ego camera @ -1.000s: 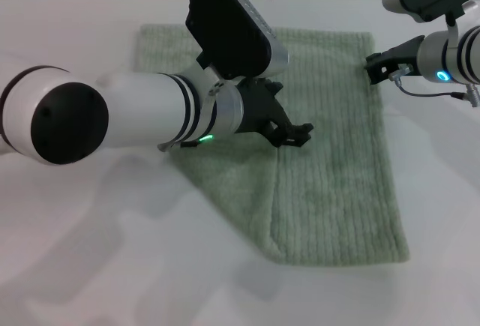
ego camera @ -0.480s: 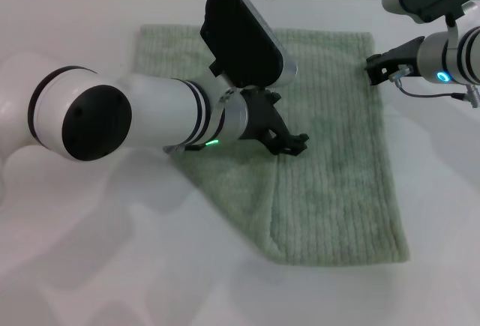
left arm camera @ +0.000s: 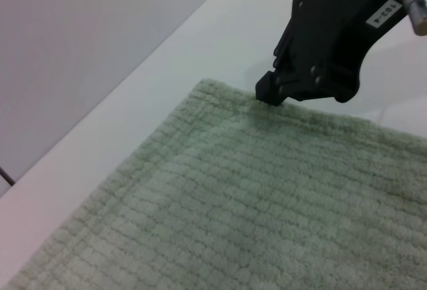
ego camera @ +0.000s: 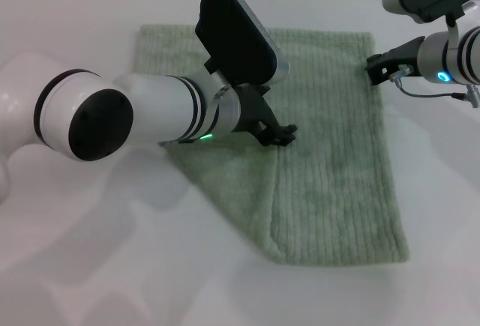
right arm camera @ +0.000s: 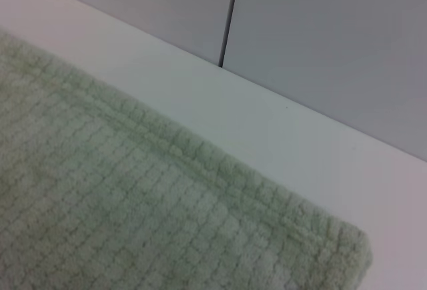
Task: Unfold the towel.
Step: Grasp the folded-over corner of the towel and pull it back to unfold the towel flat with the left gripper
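Our left gripper (ego camera: 283, 134) hovers low over the towel (ego camera: 337, 176), spread on the white bench (ego camera: 112, 266), its spread unclear. The right gripper (ego camera: 373, 69) pins the far corner, seemingly pinched. We'd grab the fold edge cleanly, then drag outward.

A white table (ego camera: 90, 266) carries 1 pale green towel (ego camera: 337, 191), lying flat.

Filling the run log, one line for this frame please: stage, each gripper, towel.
stage: unfolding, flap not lifted | left gripper: low over towel middle, at fold edge | right gripper: at far right corner | towel: partly folded on table
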### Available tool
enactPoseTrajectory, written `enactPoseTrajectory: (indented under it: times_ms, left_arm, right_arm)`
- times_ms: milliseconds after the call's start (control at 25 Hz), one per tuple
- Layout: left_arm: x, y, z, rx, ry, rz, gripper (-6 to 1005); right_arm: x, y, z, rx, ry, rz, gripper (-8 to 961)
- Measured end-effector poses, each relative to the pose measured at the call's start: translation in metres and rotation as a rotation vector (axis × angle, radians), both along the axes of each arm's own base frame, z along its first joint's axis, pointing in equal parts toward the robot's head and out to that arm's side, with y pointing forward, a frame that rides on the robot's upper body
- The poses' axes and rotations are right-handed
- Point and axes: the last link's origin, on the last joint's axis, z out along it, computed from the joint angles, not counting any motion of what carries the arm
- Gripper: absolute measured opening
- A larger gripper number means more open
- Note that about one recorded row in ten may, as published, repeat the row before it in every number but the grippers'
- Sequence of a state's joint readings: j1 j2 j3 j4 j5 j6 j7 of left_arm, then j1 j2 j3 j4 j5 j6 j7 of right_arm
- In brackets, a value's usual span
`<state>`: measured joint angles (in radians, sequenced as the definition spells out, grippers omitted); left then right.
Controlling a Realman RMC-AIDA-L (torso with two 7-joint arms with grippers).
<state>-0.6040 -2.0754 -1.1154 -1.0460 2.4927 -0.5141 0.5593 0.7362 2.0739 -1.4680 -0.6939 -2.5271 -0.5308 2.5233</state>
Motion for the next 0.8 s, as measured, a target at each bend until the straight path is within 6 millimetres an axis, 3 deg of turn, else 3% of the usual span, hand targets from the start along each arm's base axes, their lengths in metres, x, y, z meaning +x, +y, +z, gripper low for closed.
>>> enactPoseTrajectory:
  times_ms: [800]
  left_arm:
    - [-0.0059,0.0003,-0.0026,-0.029,0.040,0.025,662]
  right_arm:
    - [0.0008,0.0001,0.0005,0.000,-0.002,-0.001,1]
